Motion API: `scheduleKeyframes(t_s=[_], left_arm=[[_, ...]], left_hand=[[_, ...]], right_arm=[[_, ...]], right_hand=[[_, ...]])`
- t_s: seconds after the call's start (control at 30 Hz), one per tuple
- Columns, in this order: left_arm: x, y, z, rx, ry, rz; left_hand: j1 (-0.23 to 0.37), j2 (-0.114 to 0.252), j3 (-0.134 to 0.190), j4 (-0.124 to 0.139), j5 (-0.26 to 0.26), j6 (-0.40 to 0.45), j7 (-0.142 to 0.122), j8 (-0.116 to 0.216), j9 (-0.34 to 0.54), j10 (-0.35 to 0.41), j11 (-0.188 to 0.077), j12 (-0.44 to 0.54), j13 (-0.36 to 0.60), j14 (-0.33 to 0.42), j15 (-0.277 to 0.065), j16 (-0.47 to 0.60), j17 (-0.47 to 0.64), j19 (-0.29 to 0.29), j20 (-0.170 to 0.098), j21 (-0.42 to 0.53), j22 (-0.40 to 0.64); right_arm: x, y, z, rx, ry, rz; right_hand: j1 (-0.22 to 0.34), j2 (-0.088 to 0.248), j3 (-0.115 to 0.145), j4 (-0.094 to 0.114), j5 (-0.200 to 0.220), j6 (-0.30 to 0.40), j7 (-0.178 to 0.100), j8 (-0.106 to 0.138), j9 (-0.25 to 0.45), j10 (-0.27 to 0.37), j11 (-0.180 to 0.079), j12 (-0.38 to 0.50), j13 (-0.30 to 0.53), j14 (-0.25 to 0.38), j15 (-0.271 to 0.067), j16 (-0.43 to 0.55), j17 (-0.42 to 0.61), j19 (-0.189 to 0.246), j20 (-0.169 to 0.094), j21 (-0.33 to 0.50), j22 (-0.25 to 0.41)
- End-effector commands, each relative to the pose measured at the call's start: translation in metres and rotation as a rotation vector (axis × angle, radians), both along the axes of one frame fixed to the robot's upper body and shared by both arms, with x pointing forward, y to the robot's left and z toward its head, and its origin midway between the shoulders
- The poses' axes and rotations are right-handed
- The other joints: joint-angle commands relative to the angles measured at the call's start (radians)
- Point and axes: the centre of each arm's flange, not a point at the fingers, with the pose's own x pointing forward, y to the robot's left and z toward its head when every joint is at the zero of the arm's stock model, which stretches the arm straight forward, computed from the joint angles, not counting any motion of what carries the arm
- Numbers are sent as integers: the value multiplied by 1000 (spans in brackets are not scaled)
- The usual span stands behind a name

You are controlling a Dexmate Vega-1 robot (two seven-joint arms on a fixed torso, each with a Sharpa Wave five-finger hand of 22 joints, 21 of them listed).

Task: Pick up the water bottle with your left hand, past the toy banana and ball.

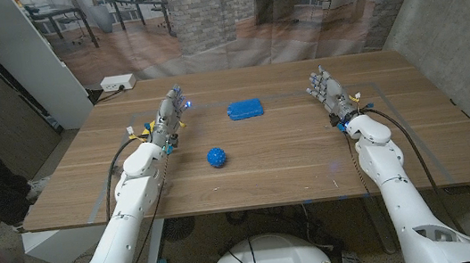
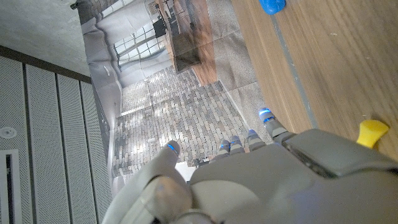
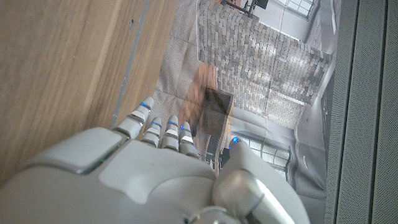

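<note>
**A:** What is on the table (image 1: pixel 293 165)?

**B:** A wooden table seen from above. Near its middle lies a blue spiky ball (image 1: pixel 217 157). Beyond it, toward the far edge, lies a flat blue thing (image 1: pixel 245 110), oblong with rounded corners. It may be the bottle lying down, but its shape is too blurred to say.

**A:** And the banana?

**B:** In the head view it cannot be made out. In the left wrist view a small yellow end (image 2: pixel 372 132) pokes out from behind the hand, on the wood; the rest is hidden, so I cannot say what it is.

**A:** Where are the hands?

**B:** The left hand (image 1: pixel 168 116) is over the table's left part, toward the far edge, well apart from the flat blue thing and the ball. Its fingers are loosely apart and it holds nothing. The right hand (image 1: pixel 327 89) is over the right part, also toward the far edge, fingers spread upward, holding nothing.

**A:** What do the wrist cameras add?

**B:** The left wrist view looks along the back of the left hand (image 2: pixel 249 180), its fingertips (image 2: pixel 266 116) lit blue and reaching past the table's edge; a blue thing (image 2: pixel 272 5) is cut off at the picture's edge. The right wrist view shows the right hand (image 3: pixel 155 180) from behind, fingers close side by side, thumb apart. Neither palm touches the wood.
</note>
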Motion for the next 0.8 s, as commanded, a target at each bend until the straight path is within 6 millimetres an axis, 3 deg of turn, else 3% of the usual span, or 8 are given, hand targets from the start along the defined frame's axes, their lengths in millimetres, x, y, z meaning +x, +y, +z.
scheduleKeyframes(t_s=[0.03, 0.3, 0.8], left_arm=[[-8, 0, 10, 61, -38, 33], [-15, -1, 17, 118, -66, 67], [-31, 3, 25, 212, -82, 99]], left_hand=[[14, -4, -2, -11, 1, -45, -7, 4, 2, -9, -11, 6, 3, -17, -5, 4, 1, -49, 1, -2, 2], [27, -18, -3, -26, -1, -40, -16, 5, 2, -5, -15, 6, 3, -15, -6, 4, 1, -48, 1, -7, 1], [72, -46, -1, -73, -7, -36, -30, 6, 3, 5, -14, 8, 3, -12, 3, 4, 0, -41, 31, -20, 0]], right_arm=[[3, 1, -6, -6, 14, 7], [3, 0, -7, -4, 13, 8], [0, 0, -12, 1, 16, 10]], right_hand=[[9, 0, 9, -2, 3, 6, -2, 7, 2, 6, 2, 4, 4, -3, 8, 3, 4, 6, 1, 4, 2], [9, -1, 9, -2, 3, 6, -2, 7, 2, 7, 2, 4, 4, -3, 8, 4, 4, 6, 2, 4, 2], [8, -2, 9, -2, 2, 8, -2, 8, 2, 8, 4, 4, 4, -2, 10, 4, 4, 6, 2, 4, 2]])
